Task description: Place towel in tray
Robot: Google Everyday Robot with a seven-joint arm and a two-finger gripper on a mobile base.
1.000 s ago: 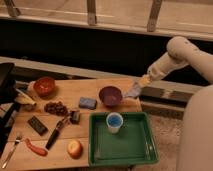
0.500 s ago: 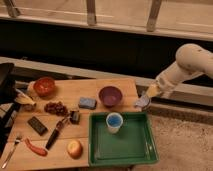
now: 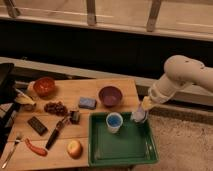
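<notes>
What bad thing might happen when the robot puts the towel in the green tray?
The gripper holds the towel right over the tray's right rim, so the towel might drape over the edge or fall outside. The cup stands close by in the tray; a swing left might knock it over.

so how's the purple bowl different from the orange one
The purple bowl sits mid-table just behind the green tray, near the gripper; the orange bowl sits at the far left corner. Purple looks darker, orange brighter. Both stand upright on the wooden table, similar in size.
</notes>
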